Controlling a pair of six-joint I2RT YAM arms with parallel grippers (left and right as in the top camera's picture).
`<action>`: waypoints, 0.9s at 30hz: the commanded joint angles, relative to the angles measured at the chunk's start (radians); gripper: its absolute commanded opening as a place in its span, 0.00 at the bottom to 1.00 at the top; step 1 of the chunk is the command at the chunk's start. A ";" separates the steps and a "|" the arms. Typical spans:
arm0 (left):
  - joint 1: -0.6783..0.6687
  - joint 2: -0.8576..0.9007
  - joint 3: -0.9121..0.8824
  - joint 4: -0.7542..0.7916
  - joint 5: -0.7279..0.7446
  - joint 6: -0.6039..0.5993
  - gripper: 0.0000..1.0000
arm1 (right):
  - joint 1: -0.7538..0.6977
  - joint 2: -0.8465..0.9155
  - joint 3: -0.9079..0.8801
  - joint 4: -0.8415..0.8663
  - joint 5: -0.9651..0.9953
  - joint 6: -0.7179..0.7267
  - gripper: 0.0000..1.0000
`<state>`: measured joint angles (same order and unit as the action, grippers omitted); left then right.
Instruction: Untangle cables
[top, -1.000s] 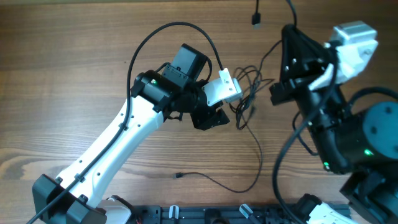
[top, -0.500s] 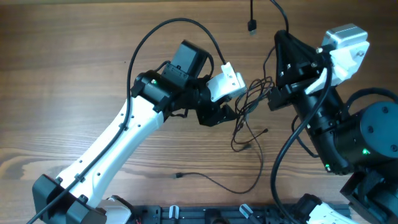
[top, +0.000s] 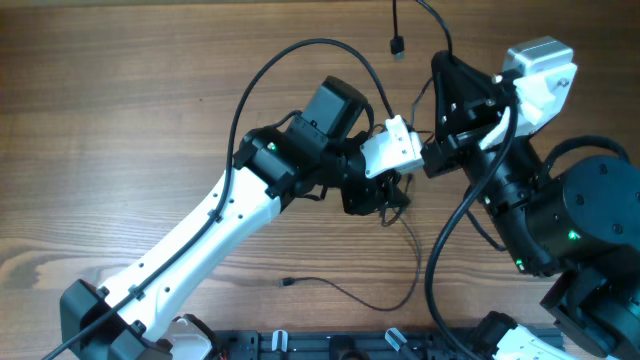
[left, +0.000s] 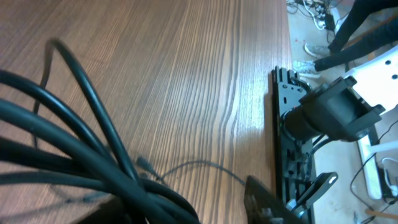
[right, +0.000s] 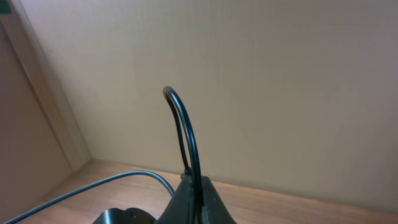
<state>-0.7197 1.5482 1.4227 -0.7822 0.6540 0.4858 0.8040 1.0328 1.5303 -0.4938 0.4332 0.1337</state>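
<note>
My right gripper (right: 194, 191) pinched the thin dark grey-black cables (right: 188, 127); for my left gripper (top: 378, 198), I couldn't tell.

Most cables (top: 416, 255) hidden beneath left tool (top: 382, 196).

Above the brown wooden tabletop (top: 120, 120), the thin dark grey-black cables (top: 398, 195) hang in a knot near the middle, between the two arms. The left gripper (top: 375, 197) sits just left of the knot. The right gripper (top: 432, 158) is close behind and to the right of it, and a strand rises from between its closed fingertips (right: 186, 200). One strand trails from the knot toward the near edge and curls left to a small connector plug (top: 286, 283). A second plug (top: 397, 45) dangles in the air from the cable in the right gripper, behind the knot.
</note>
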 joint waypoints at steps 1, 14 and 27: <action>-0.008 0.004 0.008 0.009 0.011 -0.019 0.26 | -0.001 -0.003 0.003 0.002 -0.020 0.000 0.04; 0.000 0.004 0.008 -0.116 -0.220 -0.083 0.04 | -0.001 -0.011 0.003 -0.139 0.481 0.217 0.04; 0.020 -0.100 0.008 -0.068 -0.115 -0.101 0.04 | -0.002 0.032 0.000 -0.584 0.532 0.419 1.00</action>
<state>-0.7040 1.5322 1.4220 -0.9009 0.4549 0.3969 0.8040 1.0344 1.5303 -1.0161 1.0309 0.5076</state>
